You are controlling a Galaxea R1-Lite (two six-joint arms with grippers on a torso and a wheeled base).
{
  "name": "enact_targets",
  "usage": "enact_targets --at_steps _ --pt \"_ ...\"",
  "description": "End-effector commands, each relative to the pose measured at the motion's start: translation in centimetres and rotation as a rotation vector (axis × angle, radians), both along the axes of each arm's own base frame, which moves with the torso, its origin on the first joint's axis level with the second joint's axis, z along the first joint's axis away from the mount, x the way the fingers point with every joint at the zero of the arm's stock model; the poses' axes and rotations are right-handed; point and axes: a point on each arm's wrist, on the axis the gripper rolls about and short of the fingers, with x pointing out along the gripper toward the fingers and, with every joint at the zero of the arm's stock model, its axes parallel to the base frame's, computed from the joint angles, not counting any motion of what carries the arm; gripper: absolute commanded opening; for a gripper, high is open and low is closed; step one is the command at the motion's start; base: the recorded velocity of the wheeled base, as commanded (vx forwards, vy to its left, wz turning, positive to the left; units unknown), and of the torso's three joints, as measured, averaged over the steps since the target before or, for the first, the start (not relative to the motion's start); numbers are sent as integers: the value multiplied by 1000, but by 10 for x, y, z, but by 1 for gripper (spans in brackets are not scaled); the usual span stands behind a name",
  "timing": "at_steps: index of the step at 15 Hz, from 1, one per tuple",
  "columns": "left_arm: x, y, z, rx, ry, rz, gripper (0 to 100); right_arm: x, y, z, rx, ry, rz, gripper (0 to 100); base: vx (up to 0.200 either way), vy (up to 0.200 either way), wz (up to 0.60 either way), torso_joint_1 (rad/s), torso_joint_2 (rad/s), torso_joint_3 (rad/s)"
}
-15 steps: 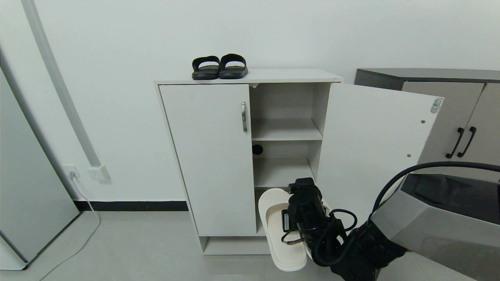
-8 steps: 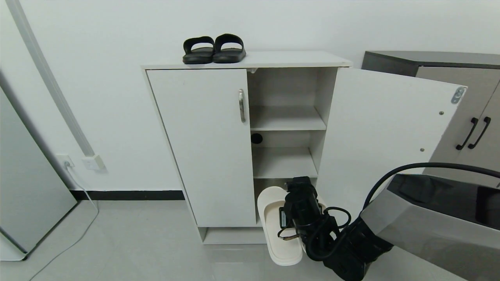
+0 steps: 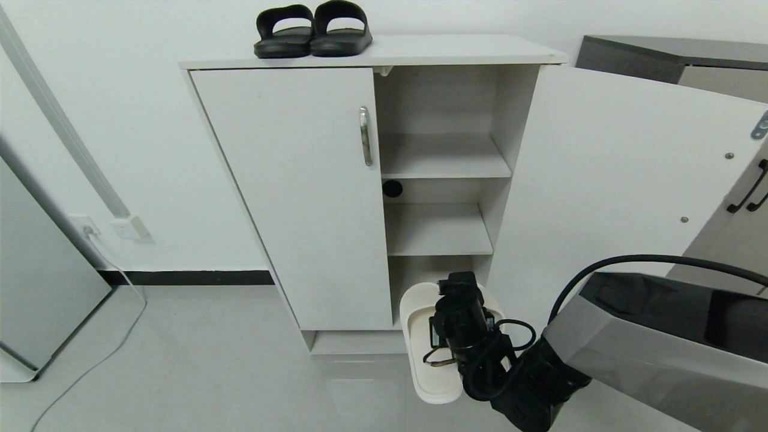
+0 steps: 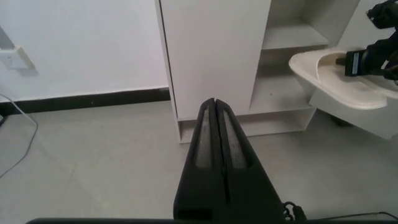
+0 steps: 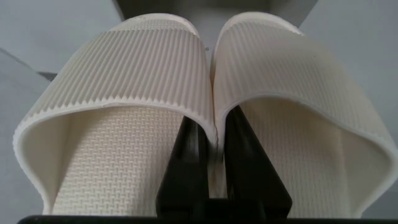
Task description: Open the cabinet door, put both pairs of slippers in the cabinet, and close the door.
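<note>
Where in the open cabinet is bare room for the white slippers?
Upper shelf and middle shelf, between closed left door and open right door, lie bare. Cabinet top is free right of the black slippers. Bottom opening is crowded by white slippers and right gripper.

Bright, even light, soft shadow inside the cabinet [image 3: 441,102], faint floor [image 3: 210,372] glare.

From where I stand the right arm [image 3: 516,384], down at five o'clock in the head view, is chunky, with a black wrist and a grey and black forearm. Thin black leads [image 3: 517,327] loop loose off its wrist, a small pale plate [image 3: 432,334] sits on its side, and one thick black cable [image 3: 630,259] arches away toward three o'clock. The right gripper [image 5: 212,146] has two flat, narrow black fingers [image 5: 186,168], while the left gripper [image 4: 215,106] is a long black wedge tapering to a point, with a grey inset strip [image 4: 204,146] down each half.
</note>
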Motion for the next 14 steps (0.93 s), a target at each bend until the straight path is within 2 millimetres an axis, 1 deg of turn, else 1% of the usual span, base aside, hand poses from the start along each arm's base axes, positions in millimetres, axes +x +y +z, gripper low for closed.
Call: enact_targets --at_steps 1,3,6,11,14 --pt "0 0 0 -1 1 0 0 2 1 3 -18 -55 -20 0 0 0 0 -2 -2 -207" --pt "0 0 0 -1 1 0 0 4 2 8 6 -141 -20 0 0 0 0 5 5 -200" --pt "0 0 0 1 1 0 0 4 1 8 14 -160 -20 0 0 0 0 2 5 -152" --pt "0 0 0 1 1 -2 0 5 0 11 30 -178 -24 0 0 0 0 0 0 0" --pt "0 0 0 1 3 0 0 6 1 13 37 -187 -24 0 200 0 0 5 1 -1"
